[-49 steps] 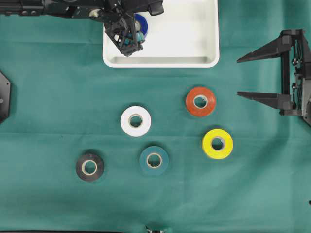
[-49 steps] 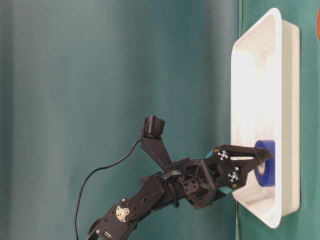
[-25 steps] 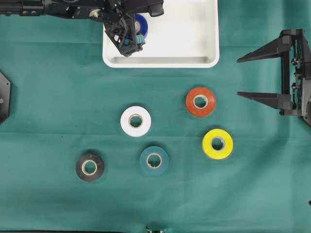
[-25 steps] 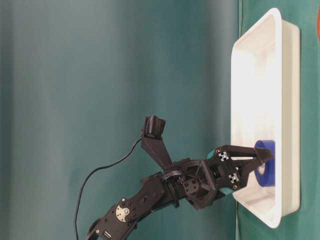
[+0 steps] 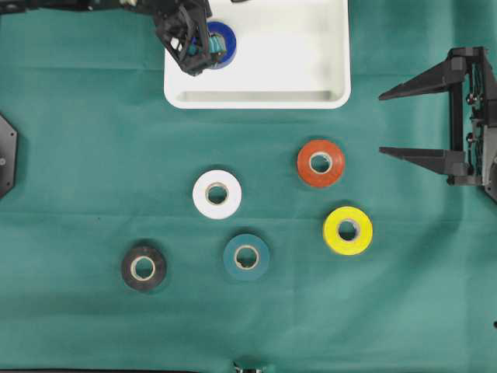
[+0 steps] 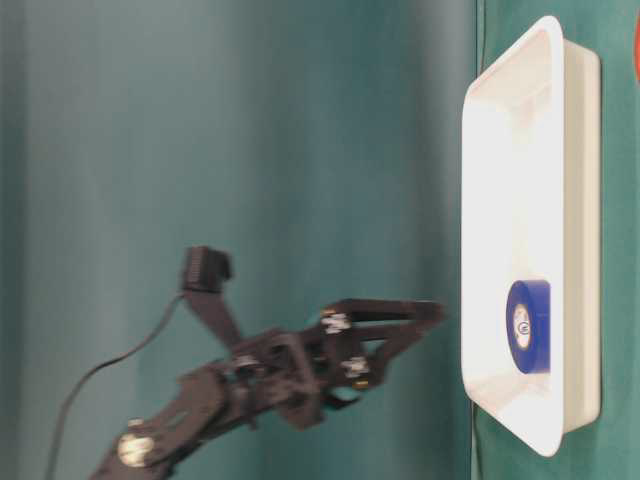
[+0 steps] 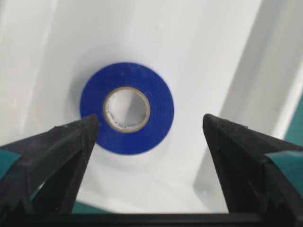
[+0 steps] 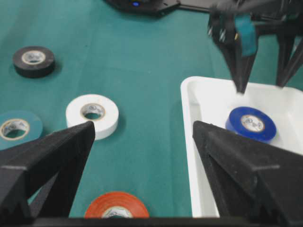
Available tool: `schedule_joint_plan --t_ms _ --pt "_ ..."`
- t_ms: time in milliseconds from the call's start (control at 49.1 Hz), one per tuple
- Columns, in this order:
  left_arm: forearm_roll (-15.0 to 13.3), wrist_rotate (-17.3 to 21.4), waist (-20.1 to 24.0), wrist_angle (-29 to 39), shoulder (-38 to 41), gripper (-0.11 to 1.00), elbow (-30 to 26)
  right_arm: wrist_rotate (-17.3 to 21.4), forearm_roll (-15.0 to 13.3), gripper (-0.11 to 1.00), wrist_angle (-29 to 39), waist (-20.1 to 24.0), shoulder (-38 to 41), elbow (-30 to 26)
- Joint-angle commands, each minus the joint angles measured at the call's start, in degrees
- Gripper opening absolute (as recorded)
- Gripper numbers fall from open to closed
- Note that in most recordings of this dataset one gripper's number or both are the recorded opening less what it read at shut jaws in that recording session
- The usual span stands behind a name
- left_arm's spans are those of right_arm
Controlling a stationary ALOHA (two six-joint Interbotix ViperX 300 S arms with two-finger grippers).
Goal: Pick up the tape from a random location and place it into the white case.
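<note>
My left hand (image 7: 149, 142) hangs above the white case (image 5: 311, 97), fingers wide, touching nothing. The blue tape (image 5: 221, 43) fills only the case's left end; the remaining floor is free. On the surface (image 5: 78, 194) five rolls lie apart, with passable gaps between them.

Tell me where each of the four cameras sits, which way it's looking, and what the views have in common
Overhead: above the table, facing straight down on five loose rolls; both arms at the edges.
Table-level: low and turned sideways, facing the white case; left gripper raised clear.
Left wrist: looking down between open jaws at the blue tape roll.
Right wrist: on the right gripper, looking across the green cloth.
Shared: all four show the blue roll in the case.
</note>
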State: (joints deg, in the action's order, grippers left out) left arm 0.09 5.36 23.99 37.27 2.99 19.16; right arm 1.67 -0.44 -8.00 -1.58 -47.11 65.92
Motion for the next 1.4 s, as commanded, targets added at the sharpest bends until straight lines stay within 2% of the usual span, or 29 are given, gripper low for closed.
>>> schedule_joint_plan --t_ms 0,183,407,611,1018,1221,1384 --pt "0.00 -0.09 -0.09 2.37 -3.25 0.98 -2.46 -0.09 0.00 0.92 -0.26 -0.09 0.18 -1.49" --pt "0.00 0.09 -0.18 7.38 -5.98 0.98 -5.19 -0.09 0.00 0.92 -0.18 -0.09 0.18 -1.58" --pt "0.00 0.18 -1.05 9.93 -10.11 0.98 -8.26 -0.09 0.00 0.92 -0.18 -0.09 0.18 -1.58" --pt "0.00 0.18 -1.05 12.22 -11.87 0.98 -8.61 -0.09 -0.09 0.92 -0.18 -0.09 0.18 -1.67" --pt "0.00 0.18 -1.58 12.30 -12.04 0.98 -8.26 -0.18 0.00 0.92 -0.09 -0.09 0.18 -1.85" --pt "0.00 0.00 -4.31 12.39 -12.04 0.98 -8.09 -0.18 -0.09 0.92 -0.09 -0.09 0.18 -2.02" --pt "0.00 -0.18 -8.61 12.30 -12.22 0.98 -7.65 -0.18 0.00 0.92 -0.09 -0.09 0.18 -1.93"
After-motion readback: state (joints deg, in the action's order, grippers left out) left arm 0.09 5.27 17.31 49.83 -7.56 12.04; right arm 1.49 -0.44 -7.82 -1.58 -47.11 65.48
